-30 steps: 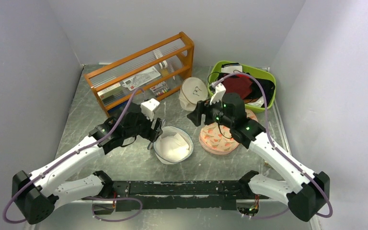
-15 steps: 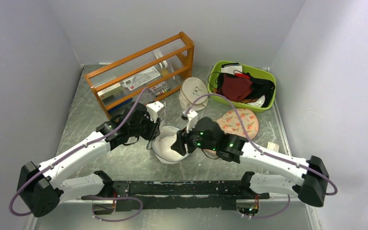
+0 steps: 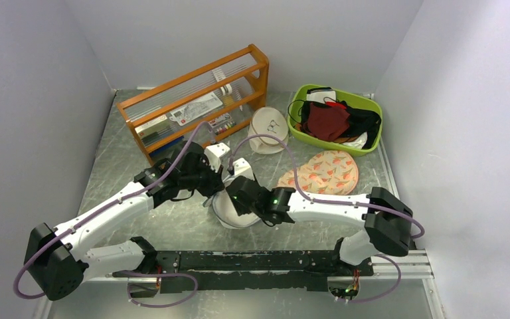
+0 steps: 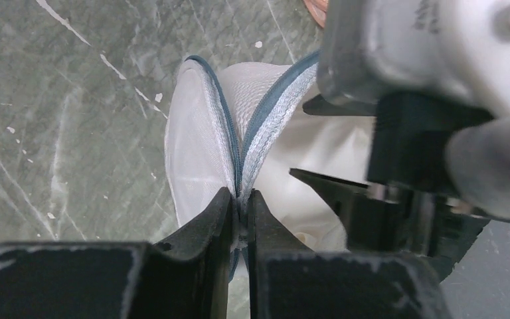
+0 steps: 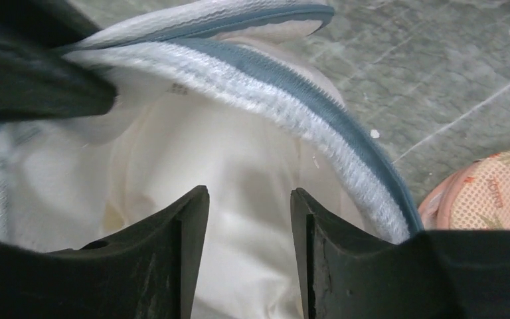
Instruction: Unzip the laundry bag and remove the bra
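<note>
Two claws are engaged on the laundry bag (image 3: 232, 218), which sits on the tabletop (image 3: 172, 222). Left claw (image 4: 240, 206): jaws together, clamped on the bag's blue-grey zip edge (image 4: 267, 119), where two runs of that edge meet between its fingers. Right claw (image 5: 249, 222): jaws apart, nothing gripped, poised directly over the bag's mouth, with the raised zip edge arching just beyond its fingertips. Beneath the right claw only white cloth (image 5: 239, 153) shows; no dark red fabric is visible inside the bag. The bra (image 3: 324, 121) lies in the laundry bag, beneath the right claw. Assessment: the zip appears undone at least in part, since the mouth gapes, though how far it runs open cannot be confirmed. With the bra still inside the bag, removal is not yet complete. The step in hand appears to be the right claw's reach into the mouth while the left holds the edge up.
</note>
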Robot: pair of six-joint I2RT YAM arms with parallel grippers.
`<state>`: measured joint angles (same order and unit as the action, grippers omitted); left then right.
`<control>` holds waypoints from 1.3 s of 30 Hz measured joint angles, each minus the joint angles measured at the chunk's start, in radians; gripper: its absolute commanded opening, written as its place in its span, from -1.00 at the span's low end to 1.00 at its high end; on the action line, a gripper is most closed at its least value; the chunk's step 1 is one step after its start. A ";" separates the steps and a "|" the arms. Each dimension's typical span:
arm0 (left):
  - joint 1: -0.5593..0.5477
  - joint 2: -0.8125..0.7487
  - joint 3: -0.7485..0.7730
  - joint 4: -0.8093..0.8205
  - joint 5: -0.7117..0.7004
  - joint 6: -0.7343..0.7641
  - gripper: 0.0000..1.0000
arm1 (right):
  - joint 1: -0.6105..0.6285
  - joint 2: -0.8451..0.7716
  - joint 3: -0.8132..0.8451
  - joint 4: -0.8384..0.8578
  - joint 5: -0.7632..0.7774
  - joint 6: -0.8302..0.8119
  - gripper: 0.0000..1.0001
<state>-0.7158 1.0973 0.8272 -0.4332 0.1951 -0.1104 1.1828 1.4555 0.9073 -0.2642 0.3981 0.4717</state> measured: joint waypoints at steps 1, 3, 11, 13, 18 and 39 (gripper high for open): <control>0.000 0.000 0.000 0.001 0.006 0.000 -0.86 | 0.003 0.013 0.000 0.000 0.023 0.005 0.22; 0.001 0.000 0.000 0.002 0.016 0.001 -0.86 | 0.008 0.035 0.002 -0.003 0.067 0.019 0.38; 0.003 -0.005 0.000 0.005 0.039 0.002 -0.86 | 0.037 0.081 0.034 -0.050 0.184 0.048 0.79; 0.003 -0.006 0.000 0.005 0.042 0.002 -0.86 | 0.039 0.087 0.034 -0.054 0.201 0.057 0.85; 0.003 -0.006 0.000 0.005 0.048 0.003 -0.86 | 0.042 0.130 0.032 -0.048 0.226 0.077 0.98; 0.004 -0.005 0.000 0.003 0.056 0.007 -0.86 | 0.042 0.015 -0.032 0.105 0.120 0.088 -0.94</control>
<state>-0.7120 1.0920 0.8272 -0.4297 0.2512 -0.1036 1.2251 1.4708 0.8757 -0.1593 0.5182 0.5598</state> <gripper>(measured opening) 0.184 0.096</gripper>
